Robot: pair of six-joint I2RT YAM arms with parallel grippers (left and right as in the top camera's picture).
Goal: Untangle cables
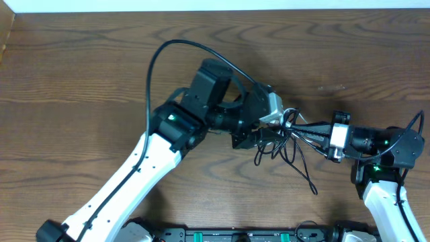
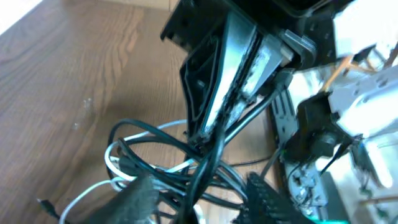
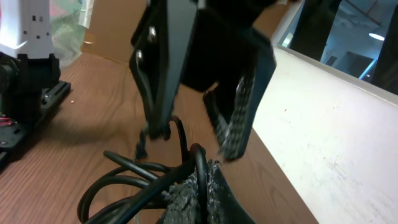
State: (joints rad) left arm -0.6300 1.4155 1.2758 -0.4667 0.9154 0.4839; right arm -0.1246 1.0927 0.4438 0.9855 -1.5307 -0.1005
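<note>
The right pincer [image 2: 202,138] is clamped on a bunch of black cables [image 2: 206,169], so the tangle hangs at its tip and dangles well above the tabletop [image 1: 80,67]. The left pincer [image 3: 194,142] faces the right pincer tip to tip, its fingers apart with loops between them and nothing pinched yet.

The step in hand looks like taking a second hold. It would go best by closing on a single strand near the right pincer, not on the whole bunch. Then the two should draw apart slowly, so that a loop slides out rather than tightens.

The white cable [image 2: 93,186] lies near the right pincer's tip, threaded under black loops, and could get dragged along. The left arm's thick cord [image 1: 176,42] arches well clear of the right pincer. The likelier trouble is the two pincers bumping, crowded as they are.
</note>
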